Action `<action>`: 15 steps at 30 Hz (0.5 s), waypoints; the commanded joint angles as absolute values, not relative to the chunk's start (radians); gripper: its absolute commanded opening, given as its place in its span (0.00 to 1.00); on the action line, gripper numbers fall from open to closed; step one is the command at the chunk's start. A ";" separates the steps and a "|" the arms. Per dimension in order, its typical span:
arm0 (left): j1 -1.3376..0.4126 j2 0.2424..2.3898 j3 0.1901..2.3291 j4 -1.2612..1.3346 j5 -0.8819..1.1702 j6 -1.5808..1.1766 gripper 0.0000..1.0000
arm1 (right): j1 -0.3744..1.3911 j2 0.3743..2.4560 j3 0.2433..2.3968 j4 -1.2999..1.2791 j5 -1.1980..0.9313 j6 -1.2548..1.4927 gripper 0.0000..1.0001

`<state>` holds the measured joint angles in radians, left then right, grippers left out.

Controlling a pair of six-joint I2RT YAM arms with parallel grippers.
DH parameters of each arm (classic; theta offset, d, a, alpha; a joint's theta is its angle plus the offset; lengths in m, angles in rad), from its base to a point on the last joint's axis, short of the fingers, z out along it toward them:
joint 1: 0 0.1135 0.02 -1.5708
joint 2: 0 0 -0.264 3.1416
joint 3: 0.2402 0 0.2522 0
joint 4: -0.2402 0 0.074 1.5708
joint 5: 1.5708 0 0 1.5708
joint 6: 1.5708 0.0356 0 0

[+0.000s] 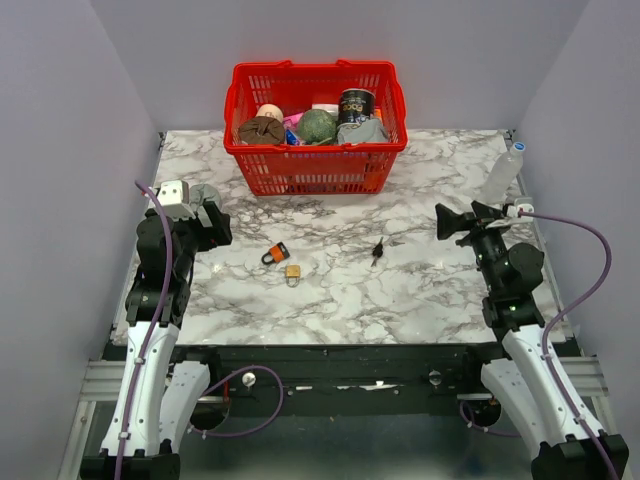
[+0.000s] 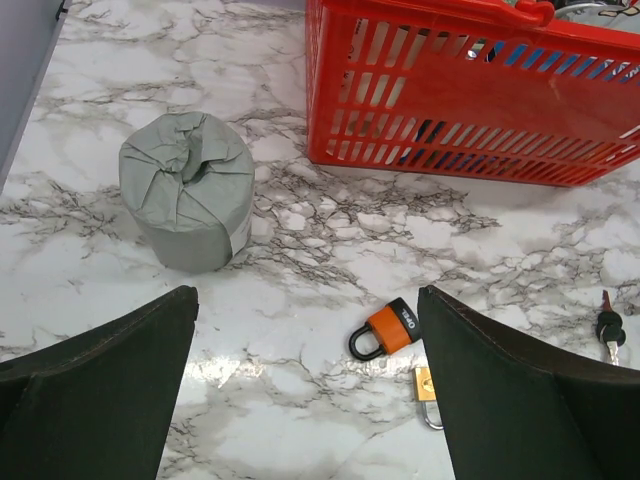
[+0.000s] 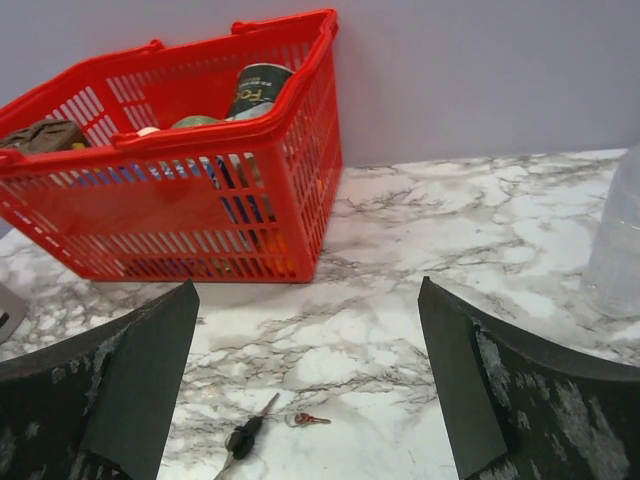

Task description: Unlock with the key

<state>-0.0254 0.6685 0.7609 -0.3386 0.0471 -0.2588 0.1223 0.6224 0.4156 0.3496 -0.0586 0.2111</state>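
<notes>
top view: marble table (image 1: 430, 290) w/ a red basket (image 1: 310, 172) of odds and ends at the far side. the key (image 1: 377, 252) lies flat near the table's middle, right of centre. it is well apart from both arms. to its left sit the orange-and-black padlock (image 1: 276, 255) and, just beside that, the small brass padlock (image 1: 293, 271). the left gripper (image 1: 212, 224) hovers at the left edge and the right gripper (image 1: 455, 220) at the right edge, near a clear bottle (image 1: 503, 175). both hold nothing.

left wrist view: left gripper (image 2: 307, 300) has its jaws wide apart, w/ nothing between them. below them are the orange-and-black padlock (image 2: 385, 330) and the brass padlock (image 2: 428, 390), partly hidden by the right finger. the key (image 2: 609, 330) shows at the far right edge. a grey wrapped roll (image 2: 188, 190) stands to the left.

right wrist view: right gripper (image 3: 307, 290) also has its jaws wide apart and empty. the key (image 3: 245, 437) lies low in the frame, metal blade toward the camera, w/ a small ring (image 3: 305, 419) just beside it.

handling, as a judgement: the key looks tiny, light and stiff. lying flat on smooth marble, it will prob. skid if nudged. best hold is likely the thicker black head, pinched across its flat faces. that leaves the thin blade free for the lock.
</notes>
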 commanded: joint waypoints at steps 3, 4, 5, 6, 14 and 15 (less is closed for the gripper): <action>-0.018 0.660 0.787 -0.321 0.069 -0.275 0.99 | 0.118 0.612 0.468 0.298 -0.228 0.212 1.00; -0.018 0.661 0.787 -0.316 0.077 -0.276 0.99 | 0.120 0.615 0.477 0.287 -0.253 0.210 1.00; -0.018 0.663 0.782 -0.311 0.084 -0.278 0.99 | 0.120 0.627 0.492 0.266 -0.271 0.206 1.00; -0.018 0.661 0.781 -0.308 0.092 -0.284 0.99 | 0.120 0.633 0.502 0.256 -0.287 0.204 1.00; -0.018 0.660 0.753 -0.264 0.285 -0.264 0.99 | 0.205 0.730 0.594 0.145 -0.505 0.192 0.97; -0.018 0.663 0.752 -0.259 0.301 -0.264 0.99 | 0.228 0.750 0.607 0.115 -0.491 0.164 0.96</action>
<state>-0.0254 0.6685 0.7605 -0.3130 0.1413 -0.2760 0.1596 0.7128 0.5499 0.2367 -0.3878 0.2081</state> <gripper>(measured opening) 0.988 0.970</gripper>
